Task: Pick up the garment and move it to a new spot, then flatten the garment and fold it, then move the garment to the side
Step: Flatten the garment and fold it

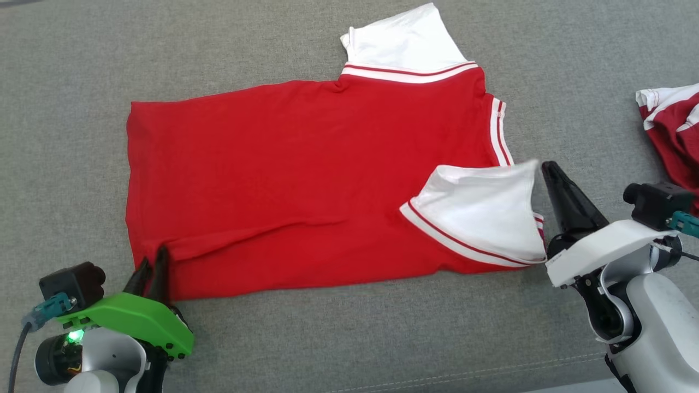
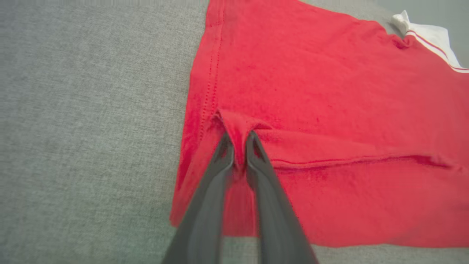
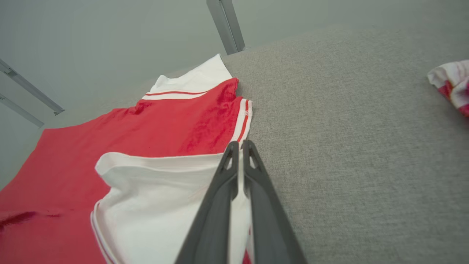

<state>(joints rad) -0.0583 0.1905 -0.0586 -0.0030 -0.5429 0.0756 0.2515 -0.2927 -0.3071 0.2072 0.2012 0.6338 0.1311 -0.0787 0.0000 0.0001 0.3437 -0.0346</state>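
Risks: thin grips on the shirt (image 1: 306,185)

Shirt position: it lies spread on the grey surface (image 1: 349,338), with the hem toward the robot's left and the collar end toward its right. One more garment (image 1: 674,123) lies well apart at the right edge.

The left gripper (image 1: 154,256) is closed narrow on a small pinch of red cloth at the near hem corner (image 2: 236,126). The right gripper (image 1: 548,166) is closed narrow on the edge of the near white sleeve (image 1: 480,207), which stands up a little from the red body.

What I think can go wrong from here:

- Both grips take only little cloth, near the fingertips. If the arms pull apart or lift fast, the hem or the sleeve edge can slip out, and the fold will be lost on that side.
- The left pinch has gathered the cloth into a ridge. If it is carried over like this, the wrinkle can be pressed into the fold.
- If the two arms do not move at the same pace, the near edge can twist and the fold line will be oblique.
- Pulling sideways instead of lifting can drag the whole shirt over the surface, because nothing holds its far side.
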